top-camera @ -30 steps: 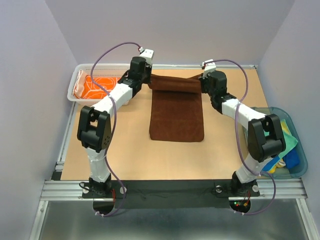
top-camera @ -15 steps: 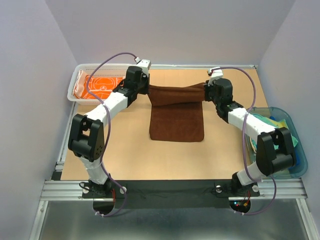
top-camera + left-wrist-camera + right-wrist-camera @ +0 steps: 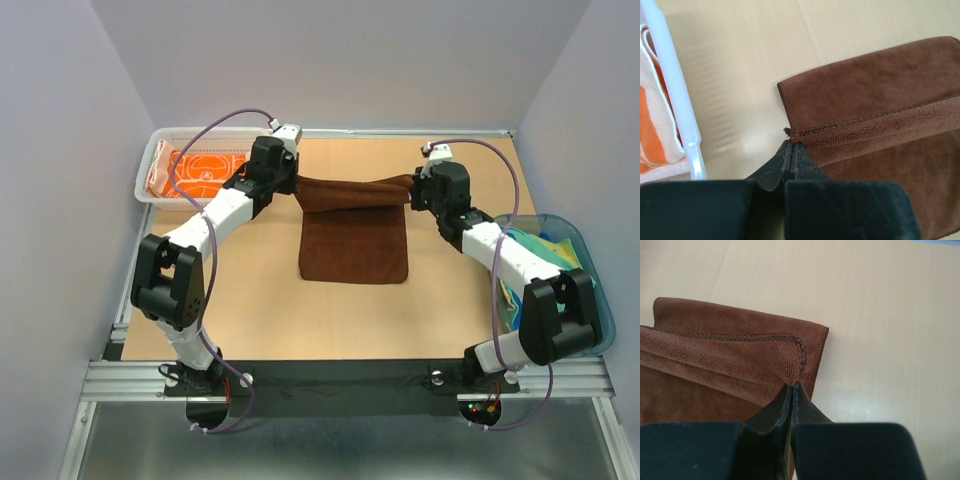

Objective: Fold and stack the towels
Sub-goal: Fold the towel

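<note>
Out over the tabletop (image 3: 260, 310), holding the dark brown towel (image 3: 355, 245) centre stage, near half flat, far edge raised and stretched, left jaws clamped tight on its left corner, right jaws clamped on its right corner.

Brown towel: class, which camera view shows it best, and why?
The top external view: the whole brown towel shows, far edge lifted. The left wrist view shows only the corner pinched by the left tool; the right wrist view only the corner in the right tool.
</note>
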Motion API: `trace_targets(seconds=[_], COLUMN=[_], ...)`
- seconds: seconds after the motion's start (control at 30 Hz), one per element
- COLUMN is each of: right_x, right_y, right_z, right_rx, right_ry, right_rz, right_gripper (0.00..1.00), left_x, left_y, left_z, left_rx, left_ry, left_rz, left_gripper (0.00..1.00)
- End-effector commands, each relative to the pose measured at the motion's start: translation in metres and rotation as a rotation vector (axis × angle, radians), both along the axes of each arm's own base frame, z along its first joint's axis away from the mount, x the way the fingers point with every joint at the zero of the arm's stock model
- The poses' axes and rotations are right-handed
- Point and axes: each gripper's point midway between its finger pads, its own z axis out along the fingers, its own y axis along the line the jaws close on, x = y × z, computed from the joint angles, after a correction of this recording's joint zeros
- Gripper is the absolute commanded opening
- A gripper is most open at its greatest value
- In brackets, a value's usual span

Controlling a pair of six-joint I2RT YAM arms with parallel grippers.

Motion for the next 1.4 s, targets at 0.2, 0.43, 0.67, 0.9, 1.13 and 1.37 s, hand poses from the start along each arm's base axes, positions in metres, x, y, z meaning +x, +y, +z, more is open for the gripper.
trace_targets(seconds=[0.2,0.43,0.67,0.9,1.13,1.37], right_x=[-0.011,-0.040,-0.072,-0.085,-0.084,-0.081], right_y=[-0.022,-0.011,-0.008,-0.010,-0.017,-0.018], right_z=[0.018,-0.011,-0.074,-0.133,-0.147,-0.136], right_rx=[0.005,0.092,0.162,0.155,0.142,0.133], right_ry=[-0.032,0.078,0.275,0.451,0.483,0.449], right_rz=[-0.080,-0.047,-0.081,-0.141,-0.196,-0.191], right_gripper=[0.01,0.01,0.01,0.01,0.00,0.01], left_x=[-0.010,-0.040,-0.060,-0.078,-0.083,-0.086], left_y=[0.008,0.003,0.013,0.012,0.010,0.011], left_z=[0.047,0.003,-0.035,-0.081,-0.110,-0.119], left_rx=[0.040,0.043,0.065,0.099,0.125,0.168], left_ry=[-0.101,0.009,0.111,0.254,0.333,0.365], left_rz=[0.000,-0.013,0.030,0.037,0.049,0.053], left_gripper=[0.00,0.00,0.00,0.00,0.00,0.00])
